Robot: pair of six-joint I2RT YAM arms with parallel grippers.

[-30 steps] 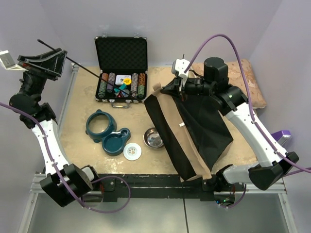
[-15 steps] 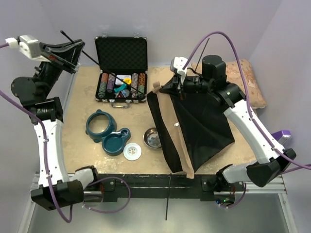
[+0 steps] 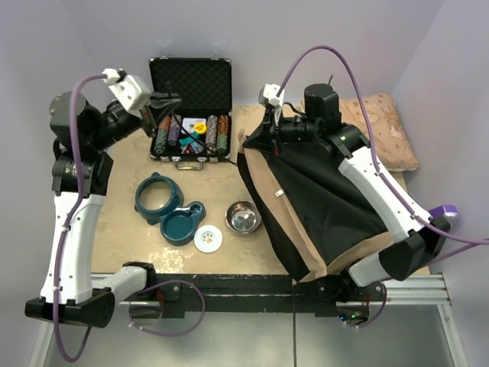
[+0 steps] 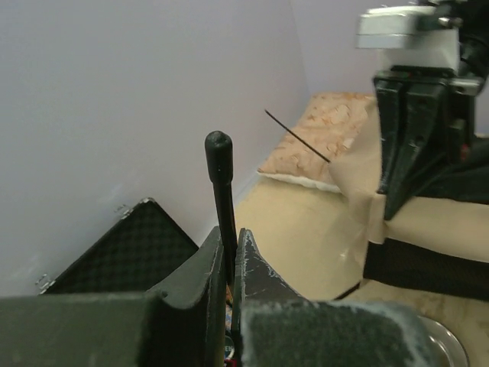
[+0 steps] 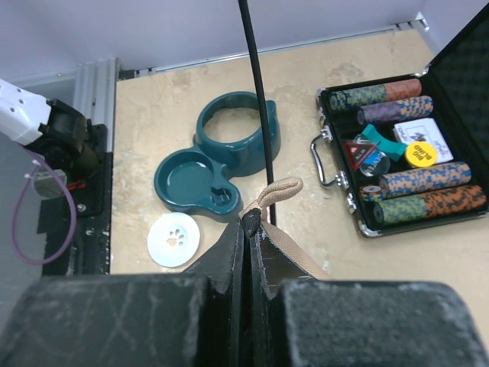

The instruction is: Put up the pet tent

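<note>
Pinching a thin black pole in my left gripper, jaws clamped tight on it, capped tip sticking up past the fingers. That gripper hangs above the open case of chips at the back left of the table. My right gripper is clenched on the top of the tent, pinching tan cloth right at a tan loop. The pole in my left gripper runs up just beside those fingers. The tent is hanging from my right gripper over the right half of the table, tan canvas and black lining both showing, its lower end at the near edge. The pillow is behind it at the back right. The teal feeder, steel bowl and white paw disc sit left of the tent, apart from it.
</note>
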